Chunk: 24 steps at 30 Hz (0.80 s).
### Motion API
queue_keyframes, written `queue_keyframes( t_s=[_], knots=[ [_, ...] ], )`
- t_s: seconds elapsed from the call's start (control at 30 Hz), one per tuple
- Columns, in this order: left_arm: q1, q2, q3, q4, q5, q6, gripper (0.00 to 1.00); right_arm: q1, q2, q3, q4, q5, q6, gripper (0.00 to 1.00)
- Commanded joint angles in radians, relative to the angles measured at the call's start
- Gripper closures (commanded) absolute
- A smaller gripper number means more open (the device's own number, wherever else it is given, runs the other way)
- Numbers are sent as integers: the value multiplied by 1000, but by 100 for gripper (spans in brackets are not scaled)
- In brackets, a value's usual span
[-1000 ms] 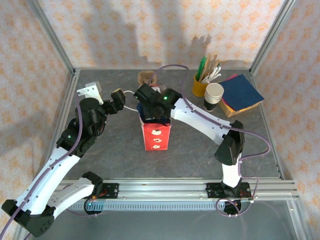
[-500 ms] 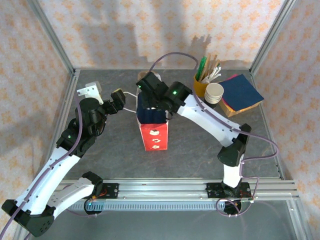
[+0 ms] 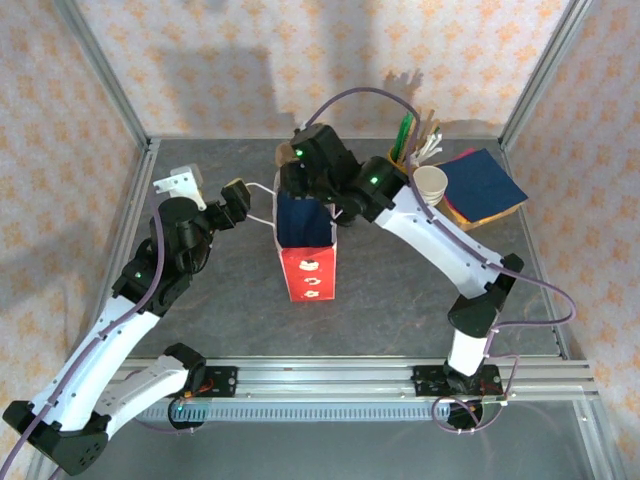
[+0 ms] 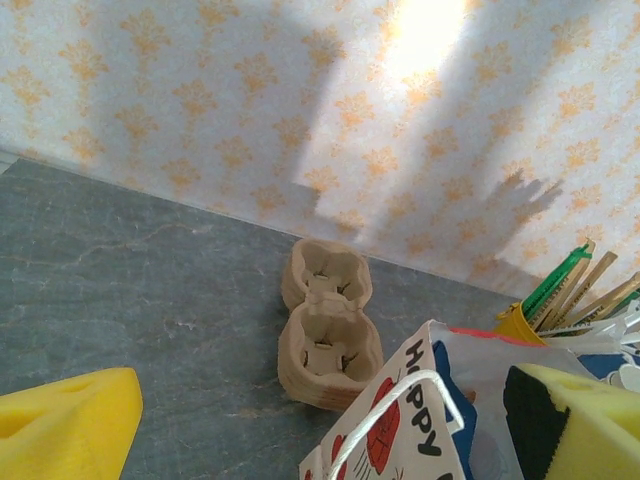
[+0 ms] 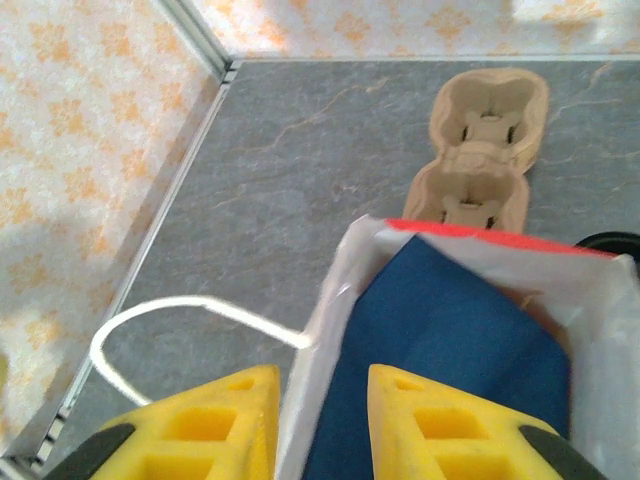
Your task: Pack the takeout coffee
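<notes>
Where the red paper bag (image 3: 310, 275) stands upright near the middle of the grey tabletop (image 3: 400, 295), a dark blue sheet (image 3: 305, 220) fills most of its open mouth. The right gripper (image 5: 322, 390) hangs over the bag's far left corner. Its yellow-padded jaws stand a narrow gap apart, and the dark blue sheet shows through that gap with nothing seen pinched between the pads. A white cord handle (image 5: 170, 315) loops out from the bag over the tabletop on that side. The left gripper (image 4: 322, 392) sits just left of the bag, jaws spread wide with nothing between them, facing the back wall. Beyond the bag, a brown cardboard cup carrier (image 4: 325, 335) lies flat near that wall. Off to the right stand a yellow cup of sticks and straws (image 4: 520, 325), a stack of white cups (image 3: 430, 185) and a pile of blue and pink napkins (image 3: 485, 185). A black curved edge (image 5: 608, 241) peeks in at the right border of the right wrist view, just past the bag's far red rim. Whether it is the lid of the takeout coffee I cannot tell, nor can I tell where the coffee sits.
</notes>
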Motion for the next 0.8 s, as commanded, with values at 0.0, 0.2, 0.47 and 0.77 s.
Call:
queue_keyframes(
  t_s=[0.0, 0.2, 0.47, 0.77],
  knots=[
    [11, -2, -10, 29, 8, -12, 6, -86, -96, 12, 30, 42, -61, 67],
    [10, 16, -8, 35, 17, -15, 5, -280, -189, -42, 57, 73, -150, 56],
    [10, 49, 19, 37, 45, -20, 5, -597, -298, -250, 126, 28, -164, 49],
    [9, 73, 41, 34, 63, -23, 6, -1049, -316, -562, 248, -184, -73, 46]
  ],
)
